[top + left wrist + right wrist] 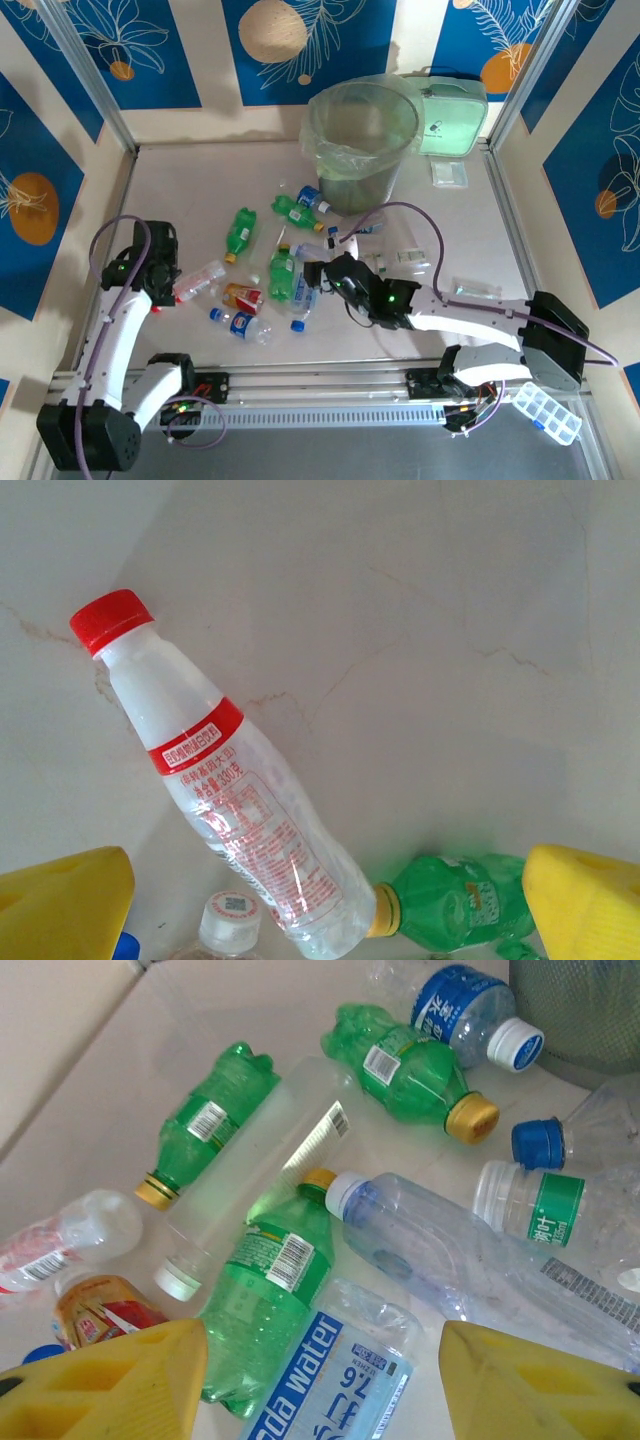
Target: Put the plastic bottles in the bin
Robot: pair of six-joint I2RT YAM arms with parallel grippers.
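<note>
left gripper [322, 905] is spread wide and holds nothing. the red-cap bottle [230, 790] lies flat on the table [200, 180] just ahead of it and within the span of the fingers. its long axis slants from the cap at far left to the base at near right, and the base is just beside the cap of a green bottle [450, 900]. this arm looks the nearer to it. i judge the wrist needs a small turn so the fingers close square across the body.

the bottles [282, 275] are scattered mid-table. i count about twelve: three green, the rest clear with red, blue or green labels.

right gripper [325, 1380] is about half spread and grips nothing. the blue-label bottle [345, 1345] lies between its fingers with a gap on each side. its long axis points away from the hand, so the fingers should close across it.

one bin [370, 180] stands upright at the far edge, beyond the pile. the right arm is nearer to it.
</note>
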